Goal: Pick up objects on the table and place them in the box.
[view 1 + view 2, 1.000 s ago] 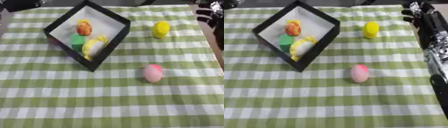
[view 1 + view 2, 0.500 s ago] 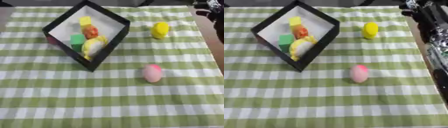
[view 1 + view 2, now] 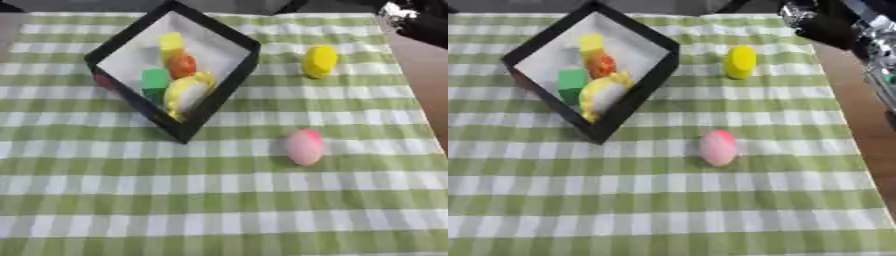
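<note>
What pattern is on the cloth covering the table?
The cloth has a green and white check, seen best in the left eye view.

A green-and-white checked cloth (image 3: pixel 219 200) covers nearly the whole table (image 3: pixel 859 125), its stripes running slightly askew across both views. Along the right side the cloth ends in a straight edge and bare brown wood shows beyond it, widest in the right eye view. Past the far edge of the cloth lies a dark, greyish strip of background (image 3: pixel 87 5), too blurred to make out. The light is soft and even, with faint shadows.
</note>
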### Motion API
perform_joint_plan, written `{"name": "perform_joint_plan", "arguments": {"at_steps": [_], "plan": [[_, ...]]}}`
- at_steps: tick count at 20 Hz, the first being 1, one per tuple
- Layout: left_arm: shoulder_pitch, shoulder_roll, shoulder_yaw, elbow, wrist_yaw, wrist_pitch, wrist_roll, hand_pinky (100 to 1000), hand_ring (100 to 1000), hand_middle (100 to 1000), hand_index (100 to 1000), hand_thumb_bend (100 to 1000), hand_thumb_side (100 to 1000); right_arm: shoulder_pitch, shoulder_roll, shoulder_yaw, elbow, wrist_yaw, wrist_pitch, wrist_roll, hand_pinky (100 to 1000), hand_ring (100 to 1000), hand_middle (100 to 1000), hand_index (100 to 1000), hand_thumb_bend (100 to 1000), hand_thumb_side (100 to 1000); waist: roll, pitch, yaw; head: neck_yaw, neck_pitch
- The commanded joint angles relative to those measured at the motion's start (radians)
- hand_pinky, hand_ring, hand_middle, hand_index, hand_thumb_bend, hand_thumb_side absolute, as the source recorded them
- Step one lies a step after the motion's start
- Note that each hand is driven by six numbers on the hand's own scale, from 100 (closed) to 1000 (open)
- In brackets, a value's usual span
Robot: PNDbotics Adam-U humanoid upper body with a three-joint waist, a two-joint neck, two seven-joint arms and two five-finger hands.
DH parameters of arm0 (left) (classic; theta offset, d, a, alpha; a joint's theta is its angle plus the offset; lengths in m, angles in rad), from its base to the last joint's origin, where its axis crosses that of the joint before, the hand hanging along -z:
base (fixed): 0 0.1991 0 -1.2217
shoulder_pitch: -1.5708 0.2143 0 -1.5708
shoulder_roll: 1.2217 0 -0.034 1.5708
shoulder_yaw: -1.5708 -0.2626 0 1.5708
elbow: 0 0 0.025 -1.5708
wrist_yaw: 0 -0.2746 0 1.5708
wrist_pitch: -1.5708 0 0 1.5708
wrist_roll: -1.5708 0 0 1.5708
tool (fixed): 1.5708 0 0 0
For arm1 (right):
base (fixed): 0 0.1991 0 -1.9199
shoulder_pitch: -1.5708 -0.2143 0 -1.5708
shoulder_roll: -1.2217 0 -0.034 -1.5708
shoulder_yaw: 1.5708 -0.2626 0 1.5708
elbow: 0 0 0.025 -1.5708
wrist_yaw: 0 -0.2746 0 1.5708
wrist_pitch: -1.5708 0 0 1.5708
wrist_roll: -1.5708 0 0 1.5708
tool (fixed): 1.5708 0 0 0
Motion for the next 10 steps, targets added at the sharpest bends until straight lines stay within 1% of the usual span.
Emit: {"name": "perform_joint_plan", "arguments": {"at_steps": [1, 5, 9, 10], "plan": [[0.005, 0.001, 0.021, -0.021, 0.004, -0.006, 0.017, 817, 789, 804, 784, 305, 626, -0.034, -0.106, 0.026, 0.012, 0.077, -0.032, 0.088, 863, 857, 821, 871, 100, 525, -0.015, -0.032, 0.002, -0.006, -0.006], [0.019, -0.009, 0.024, -0.018, 0.007, -0.007, 0.023, 818, 789, 802, 782, 306, 631, -0.047, -0.184, 0.064, 0.004, 0.143, -0.075, 0.182, 868, 860, 826, 872, 100, 512, -0.018, -0.028, 0.003, -0.008, -0.008], [0.026, -0.016, 0.023, -0.016, 0.009, -0.005, 0.021, 819, 789, 802, 780, 302, 637, -0.06, -0.233, 0.09, -0.003, 0.181, -0.102, 0.258, 870, 859, 825, 870, 162, 488, -0.018, -0.025, 0.004, -0.008, -0.012], [0.026, -0.017, 0.023, -0.015, 0.009, -0.004, 0.019, 819, 789, 801, 780, 301, 636, -0.066, -0.24, 0.097, 0.001, 0.188, -0.106, 0.274, 871, 860, 827, 870, 196, 471, -0.018, -0.024, 0.005, -0.009, -0.012]]}}
